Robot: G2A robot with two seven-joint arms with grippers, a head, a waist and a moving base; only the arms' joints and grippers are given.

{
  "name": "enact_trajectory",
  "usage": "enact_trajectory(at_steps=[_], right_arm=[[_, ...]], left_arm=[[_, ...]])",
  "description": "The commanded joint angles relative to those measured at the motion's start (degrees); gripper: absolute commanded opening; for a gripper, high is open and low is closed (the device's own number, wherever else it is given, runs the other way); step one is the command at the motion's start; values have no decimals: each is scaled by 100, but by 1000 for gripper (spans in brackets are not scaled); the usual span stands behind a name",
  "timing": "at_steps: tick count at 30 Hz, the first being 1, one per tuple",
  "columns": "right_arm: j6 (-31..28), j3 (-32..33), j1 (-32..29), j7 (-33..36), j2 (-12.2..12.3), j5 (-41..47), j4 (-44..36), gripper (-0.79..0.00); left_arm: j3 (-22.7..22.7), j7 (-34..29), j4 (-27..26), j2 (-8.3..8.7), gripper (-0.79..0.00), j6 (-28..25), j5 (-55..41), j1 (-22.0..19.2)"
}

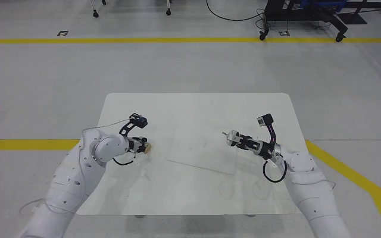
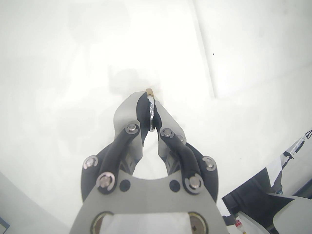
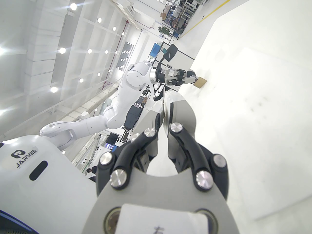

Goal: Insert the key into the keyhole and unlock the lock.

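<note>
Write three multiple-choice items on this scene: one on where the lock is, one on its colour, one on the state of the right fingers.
1. Where is the lock?
A. lying flat mid-table
B. in the left gripper
C. on the floor

2. The lock's body is:
A. blue
B. red
C. brass-coloured

3. The right gripper has its fingers:
A. shut
B. wide open
C. spread round the lock

Answers:
1. B: the left fingers clamp its silver loop.
2. C: a tan block juts past the fingertips.
3. A: they press together in the right wrist view.
</note>
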Motion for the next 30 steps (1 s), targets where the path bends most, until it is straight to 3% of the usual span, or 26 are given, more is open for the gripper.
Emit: enact_trajectory(at_steps=[1,7,13,30], right_arm=[[0,0,0,0,0,0,0,-785],[0,0,0,0,0,0,0,-785],[0,0,0,0,0,0,0,-785],[0,0,0,0,0,0,0,-785]], left_arm=[[-49,58,-29,10,-785,-61,-50,5],[-656,1060,-214,68,-785,-362,-1000,201],[-1147,985,246,108,-785,-919,-2562,202],[-1147,985,246,108,-785,-919,-2562,202]])
